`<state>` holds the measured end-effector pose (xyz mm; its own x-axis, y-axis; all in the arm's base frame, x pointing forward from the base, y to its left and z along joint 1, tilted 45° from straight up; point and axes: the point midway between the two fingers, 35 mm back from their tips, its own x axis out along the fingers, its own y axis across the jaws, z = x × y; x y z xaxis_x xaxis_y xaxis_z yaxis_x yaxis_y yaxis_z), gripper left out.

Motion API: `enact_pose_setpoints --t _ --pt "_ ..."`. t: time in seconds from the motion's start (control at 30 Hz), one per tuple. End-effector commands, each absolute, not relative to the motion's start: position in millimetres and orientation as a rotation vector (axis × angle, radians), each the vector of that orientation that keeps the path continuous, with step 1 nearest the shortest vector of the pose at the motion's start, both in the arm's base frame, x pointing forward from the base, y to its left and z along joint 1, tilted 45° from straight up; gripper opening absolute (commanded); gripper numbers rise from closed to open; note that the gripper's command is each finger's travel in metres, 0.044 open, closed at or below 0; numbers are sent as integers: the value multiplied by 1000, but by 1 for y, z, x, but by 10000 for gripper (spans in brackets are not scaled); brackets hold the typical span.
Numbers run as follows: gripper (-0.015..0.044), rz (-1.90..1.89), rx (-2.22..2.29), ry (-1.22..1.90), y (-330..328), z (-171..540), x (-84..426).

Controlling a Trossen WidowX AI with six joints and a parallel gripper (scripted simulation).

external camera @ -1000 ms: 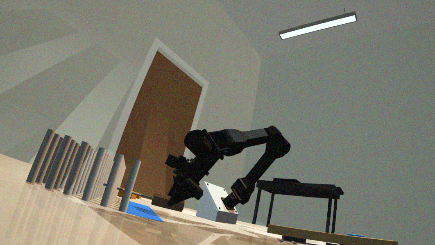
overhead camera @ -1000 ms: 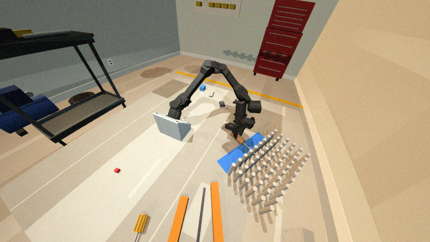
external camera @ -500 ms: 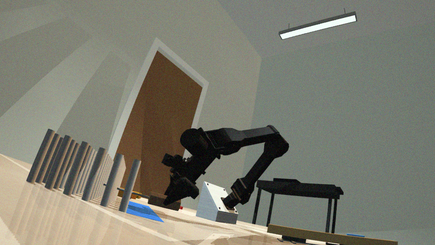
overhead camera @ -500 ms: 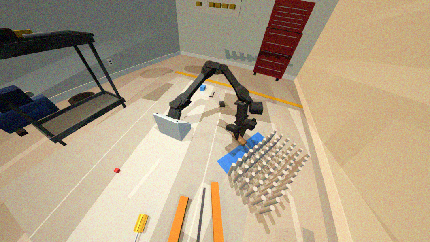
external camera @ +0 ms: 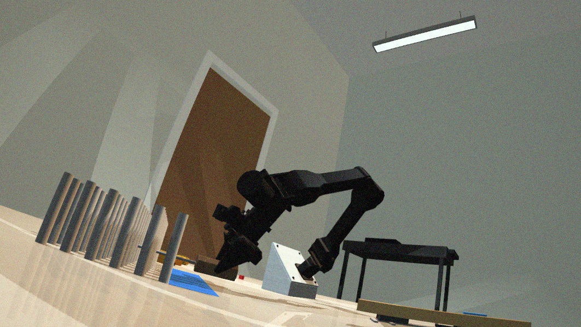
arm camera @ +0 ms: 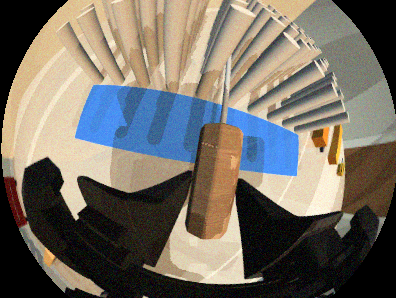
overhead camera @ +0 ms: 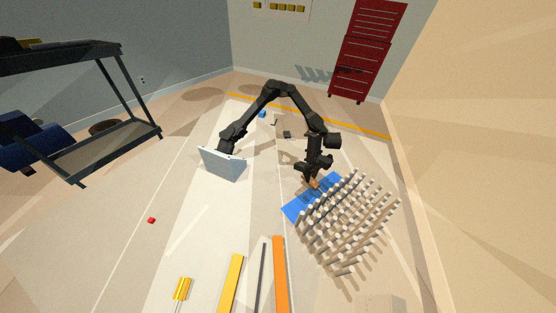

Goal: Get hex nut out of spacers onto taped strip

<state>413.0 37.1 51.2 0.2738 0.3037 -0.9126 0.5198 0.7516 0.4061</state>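
My gripper (overhead camera: 309,178) (external camera: 221,268) (arm camera: 214,178) is shut on the wooden handle (overhead camera: 314,183) (external camera: 204,263) (arm camera: 215,145) of a tool, low in front of the spacers. The tool's thin metal shaft (arm camera: 225,102) reaches over the blue taped strip (overhead camera: 291,208) (external camera: 191,281) (arm camera: 100,115) and in among the standing metal spacers (overhead camera: 330,245) (external camera: 131,231) (arm camera: 175,45). The shaft's far end is hidden between them; whether it touches one I cannot tell. The visible spacers stand upright. The hex nut cannot be made out in any view.
A yellow bar (overhead camera: 230,283), a dark rod (overhead camera: 259,279) and an orange bar (overhead camera: 280,272) lie near the front. A yellow-handled tool (overhead camera: 181,288) lies left of them. A red block (overhead camera: 151,220) is at left; a blue cube (overhead camera: 262,113) and a dark block (overhead camera: 287,134) are behind.
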Motion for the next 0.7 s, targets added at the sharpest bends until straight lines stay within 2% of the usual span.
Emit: enact_pose_setpoints --t 0.0,0.67 --pt "0 -162 760 1315 39 50 415" --pt "0 -167 763 1318 49 40 413"
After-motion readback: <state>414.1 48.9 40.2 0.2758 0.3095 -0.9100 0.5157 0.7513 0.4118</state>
